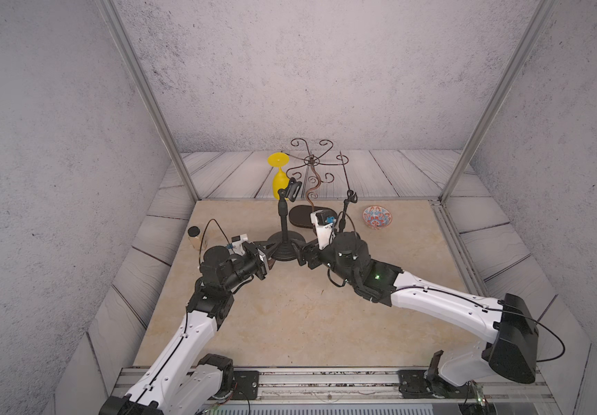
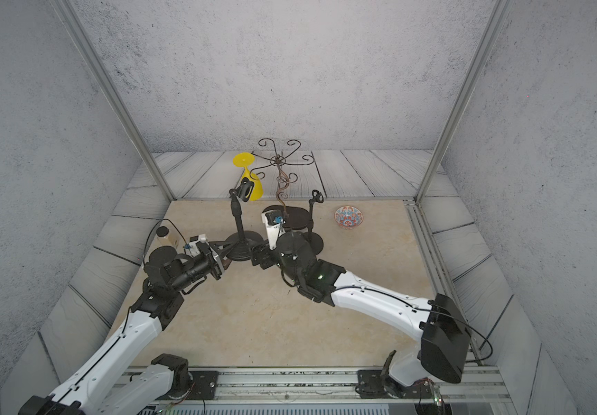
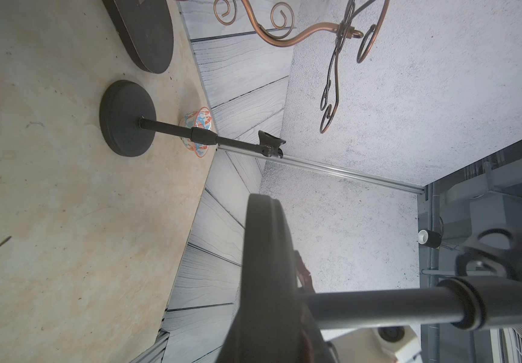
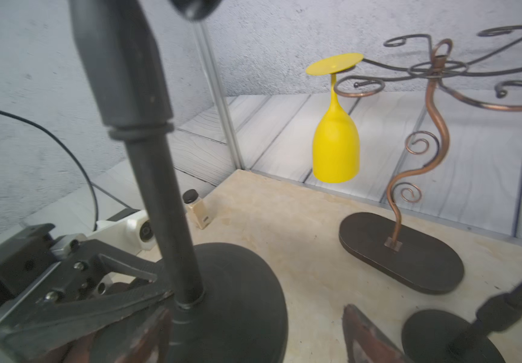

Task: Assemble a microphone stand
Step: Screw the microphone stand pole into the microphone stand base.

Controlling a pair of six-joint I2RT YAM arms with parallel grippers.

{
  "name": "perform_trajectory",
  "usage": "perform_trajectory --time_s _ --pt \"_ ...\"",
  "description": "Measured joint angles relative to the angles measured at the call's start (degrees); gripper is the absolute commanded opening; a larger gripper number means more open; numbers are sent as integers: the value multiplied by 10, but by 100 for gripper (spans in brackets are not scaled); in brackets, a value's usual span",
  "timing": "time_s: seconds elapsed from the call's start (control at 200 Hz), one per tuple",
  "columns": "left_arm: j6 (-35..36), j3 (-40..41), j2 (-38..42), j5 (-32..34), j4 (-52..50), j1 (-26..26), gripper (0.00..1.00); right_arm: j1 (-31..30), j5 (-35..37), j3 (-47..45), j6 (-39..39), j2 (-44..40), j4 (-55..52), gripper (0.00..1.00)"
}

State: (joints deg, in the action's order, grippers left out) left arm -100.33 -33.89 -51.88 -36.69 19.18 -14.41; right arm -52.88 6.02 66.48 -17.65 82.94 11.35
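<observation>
A black microphone stand (image 1: 284,222) is held upright in the air above mid-table by its round base (image 1: 286,249), with a clip (image 1: 292,188) on top. My left gripper (image 1: 271,253) is shut on the base's left rim; in the left wrist view the rim (image 3: 266,267) fills the jaws and the pole (image 3: 379,305) runs off sideways. My right gripper (image 1: 298,251) sits at the base's right side, open, its fingers (image 4: 363,333) spread wide around the base (image 4: 237,298). A second microphone stand (image 2: 311,215) stands behind my right arm.
A copper glass rack (image 1: 311,169) on an oval base (image 1: 302,215) holds a yellow glass (image 1: 279,179) upside down at the back. A patterned bowl (image 1: 377,217) lies back right. A small spice jar (image 1: 194,237) stands at the left edge.
</observation>
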Motion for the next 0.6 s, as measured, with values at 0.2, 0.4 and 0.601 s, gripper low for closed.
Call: perform_trajectory --time_s 0.2,0.4,0.601 --pt "0 0 0 0 1 0 0 114 -255 26 28 18 17 77" --pt "0 0 2 0 3 0 0 124 -425 86 67 70 9 73" --pt "-1 0 6 0 3 0 0 127 -488 120 79 111 -3 66"
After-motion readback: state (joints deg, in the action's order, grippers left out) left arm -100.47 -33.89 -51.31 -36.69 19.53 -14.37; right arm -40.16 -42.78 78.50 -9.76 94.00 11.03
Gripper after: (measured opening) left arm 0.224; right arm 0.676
